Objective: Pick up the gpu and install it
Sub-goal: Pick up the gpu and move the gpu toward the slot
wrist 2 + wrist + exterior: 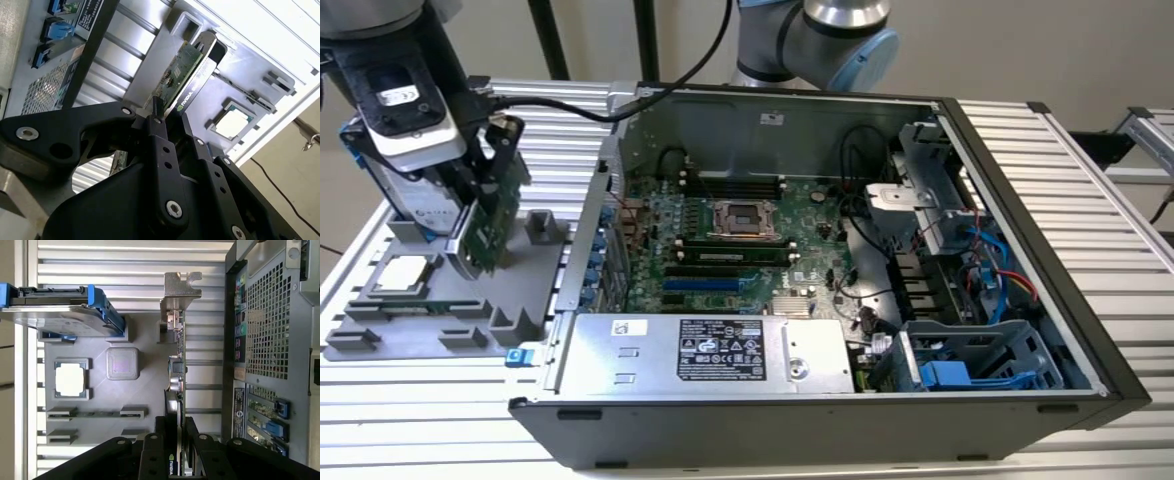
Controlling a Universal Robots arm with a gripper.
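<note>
Exterior view: the gpu (490,215) hangs on edge in the hand (478,175) at the view's left, over a gray parts tray (520,295). The arm's body covers the card's upper part, and its lower edge overlaps the tray, so I cannot tell whether it touches. In both wrist views the middle of the card is buried between the hand's 2 black fingers (161,145), which are pressed onto its faces, pinching it.

The card's long axis runs across the hand, roughly level. In the first wrist view its silver bracket (181,287) is at the far end. In the second wrist view the green board faces one side and the black shroud the other.

On the tray lie a square processor chip (407,270) and, in the first wrist view, a silver hard drive in a blue caddy (57,310). Just beside the tray, toward the exterior view's right, an open computer case (1014,150) lies on its side, its motherboard (734,245) exposed. All rests on a ribbed aluminium bench (427,440). A pale wall stands behind.
</note>
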